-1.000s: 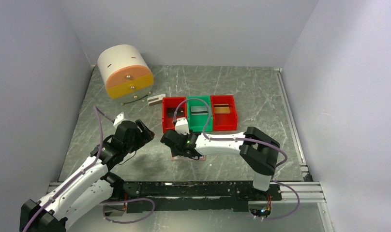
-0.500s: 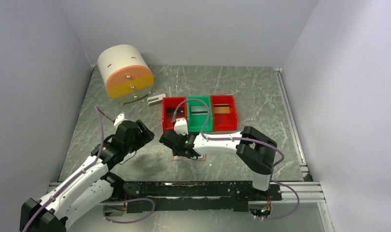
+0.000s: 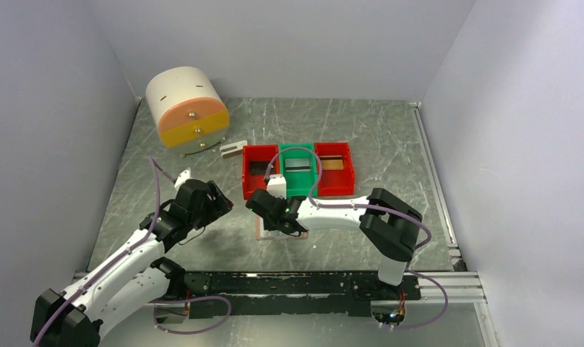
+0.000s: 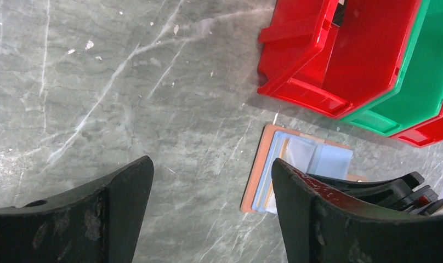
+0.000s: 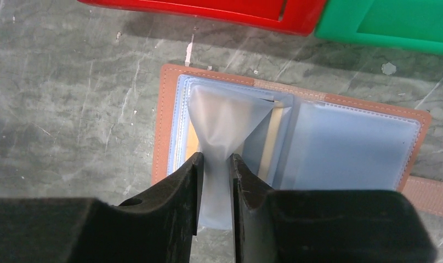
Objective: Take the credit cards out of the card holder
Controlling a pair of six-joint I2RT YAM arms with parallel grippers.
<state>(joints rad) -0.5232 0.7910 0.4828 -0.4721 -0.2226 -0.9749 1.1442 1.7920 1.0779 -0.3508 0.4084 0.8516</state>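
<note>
Right wrist view: the right fingers [image 5: 175,192] are pinching a clear blue pocket sleeve [image 5: 222,123] of the card holder [image 5: 162,126], which lies open on the desk [image 5: 71,109] just near of the red bin [image 5: 208,8]. This looks like the step of exposing a remaining credit card [image 5: 270,143], of which only a pale edge shows. Next, the sleeve likely needs lifting aside. The left fingers [image 4: 120,192] hang spread to the holder's left. How many cards remain inside is hidden.

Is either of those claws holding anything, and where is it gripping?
The right gripper pinches the card holder by the edge of one clear blue pocket. The left gripper is open and holds nothing.
</note>
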